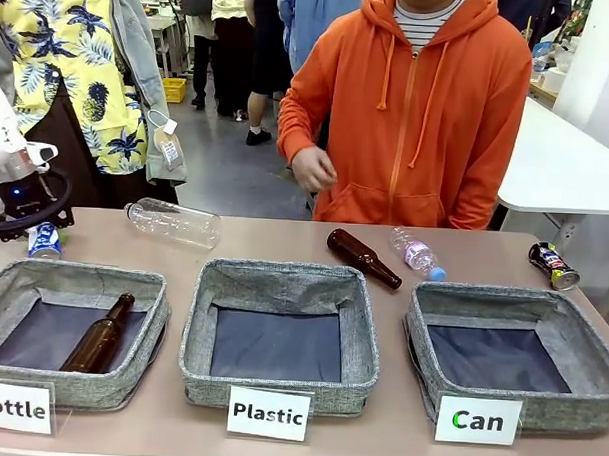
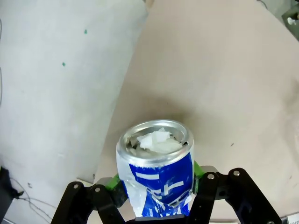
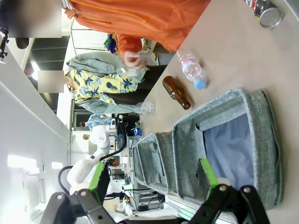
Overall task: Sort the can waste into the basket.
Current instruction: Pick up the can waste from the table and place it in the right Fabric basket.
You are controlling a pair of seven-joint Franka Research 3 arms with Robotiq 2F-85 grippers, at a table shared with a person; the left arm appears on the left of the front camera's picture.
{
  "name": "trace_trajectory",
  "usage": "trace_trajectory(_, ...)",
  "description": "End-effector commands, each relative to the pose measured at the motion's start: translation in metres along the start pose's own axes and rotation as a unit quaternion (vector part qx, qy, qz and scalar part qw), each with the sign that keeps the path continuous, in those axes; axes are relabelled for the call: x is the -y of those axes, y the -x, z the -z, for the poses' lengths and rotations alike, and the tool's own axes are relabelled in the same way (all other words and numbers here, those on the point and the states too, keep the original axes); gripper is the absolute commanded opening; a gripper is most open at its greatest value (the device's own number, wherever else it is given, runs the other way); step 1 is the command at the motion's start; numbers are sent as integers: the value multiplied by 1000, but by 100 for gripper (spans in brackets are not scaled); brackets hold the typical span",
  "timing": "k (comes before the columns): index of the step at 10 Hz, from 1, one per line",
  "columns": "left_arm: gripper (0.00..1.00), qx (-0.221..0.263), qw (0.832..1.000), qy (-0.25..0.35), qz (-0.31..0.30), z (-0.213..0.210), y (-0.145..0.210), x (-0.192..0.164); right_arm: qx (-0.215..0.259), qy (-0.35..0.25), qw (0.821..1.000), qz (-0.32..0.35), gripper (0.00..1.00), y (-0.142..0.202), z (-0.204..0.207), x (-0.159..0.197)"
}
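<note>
Left gripper (image 1: 36,229): points straight down at the table (image 1: 284,237), at the far-left end of the row, well apart from the Can basket (image 1: 492,295). Its jaws are closed on the blue can (image 1: 44,242), green pads pressed to opposite sides of the can's body. In the left wrist view the gripper (image 2: 156,182) holds the blue can (image 2: 156,161) upright. The wall is dented and the opened top shows crumpled white material inside. Whether the can's base rests on the table cannot be told. Right gripper (image 3: 153,175): held off to the right of the Can basket (image 3: 264,140), jaws spread wide, nothing between them. Dark can (image 1: 553,265): lies on its side on the table, just beyond the Can basket's far right corner, untouched. The right wrist view shows it (image 3: 266,11) past the basket's far rim. The Can basket holds nothing. Person in an orange hoodie (image 1: 419,112): stands across the table from the Can basket, one hand (image 1: 312,168) raised at waist level, loosely curled, clear of the table.
</note>
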State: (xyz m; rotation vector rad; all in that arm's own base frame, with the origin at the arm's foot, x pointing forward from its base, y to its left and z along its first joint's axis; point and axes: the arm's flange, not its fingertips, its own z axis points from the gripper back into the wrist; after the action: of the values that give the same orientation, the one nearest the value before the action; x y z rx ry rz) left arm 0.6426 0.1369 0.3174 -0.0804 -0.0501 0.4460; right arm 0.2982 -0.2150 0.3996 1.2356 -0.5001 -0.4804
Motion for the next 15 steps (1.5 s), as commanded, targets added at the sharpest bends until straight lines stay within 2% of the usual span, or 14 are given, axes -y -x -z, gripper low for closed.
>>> trace_trajectory(1,0,24,1000,-7,-15,-18,2,-3,5,-11,1000,-10,100,-2,0,0)
trace_trajectory(3,0,50,999,11,-7,-58,19,-11,5,-11,1000,-10,100,-2,0,0)
trace_trajectory(5,0,67,995,70,31,-121,59,-15,5,-11,1000,-10,100,-2,0,0)
trace_trajectory(7,0,74,981,136,118,-179,115,-17,5,-11,1000,-10,100,-2,0,0)
trace_trajectory(8,0,78,976,147,140,-193,135,-19,5,-11,1000,-10,100,-2,0,0)
trace_trajectory(10,0,124,940,142,283,-223,213,-25,5,-11,1000,-10,100,-2,0,0)
trace_trajectory(12,0,175,882,136,416,-232,264,-42,5,-11,1000,-10,100,-2,0,0)
trace_trajectory(13,0,198,878,131,416,-233,269,-50,5,-11,1000,-10,100,-2,0,0)
trace_trajectory(14,0,136,913,124,364,-237,246,-21,5,-11,1000,-10,100,-2,0,0)
trace_trajectory(15,0,136,913,124,364,-237,246,-21,5,-11,1000,-10,100,-2,0,0)
